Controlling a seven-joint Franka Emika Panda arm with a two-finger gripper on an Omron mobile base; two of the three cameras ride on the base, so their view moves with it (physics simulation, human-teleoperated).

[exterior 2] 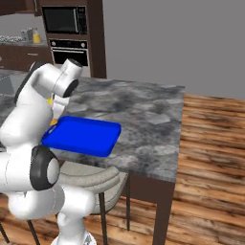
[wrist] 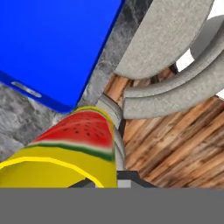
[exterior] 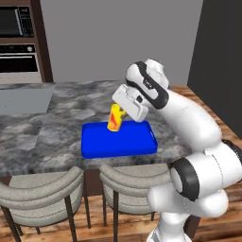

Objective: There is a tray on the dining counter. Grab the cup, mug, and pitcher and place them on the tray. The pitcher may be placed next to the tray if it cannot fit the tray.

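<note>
My gripper [exterior: 119, 112] is shut on the cup [exterior: 115, 119], a yellow handleless tumbler with a red watermelon mark. The cup hangs tilted near the left end of the bright blue tray [exterior: 118, 140]. Whether it touches the tray I cannot tell. In the hand view the cup [wrist: 74, 148] fills the lower left, with a corner of the tray [wrist: 52, 48] beyond it. The tray [exterior 2: 81, 136] lies bare on the grey marbled dining counter [exterior: 56, 123], close to its front edge. The mug and the pitcher are out of view.
Two grey upholstered chairs [exterior: 42, 189] [exterior: 132, 182] are tucked under the counter's front edge. A wall oven and microwave [exterior: 16, 42] stand at the back left. Small things sit on a far back counter [exterior 2: 31, 36], too small to name. Wooden floor [exterior 2: 210, 158] lies to the right.
</note>
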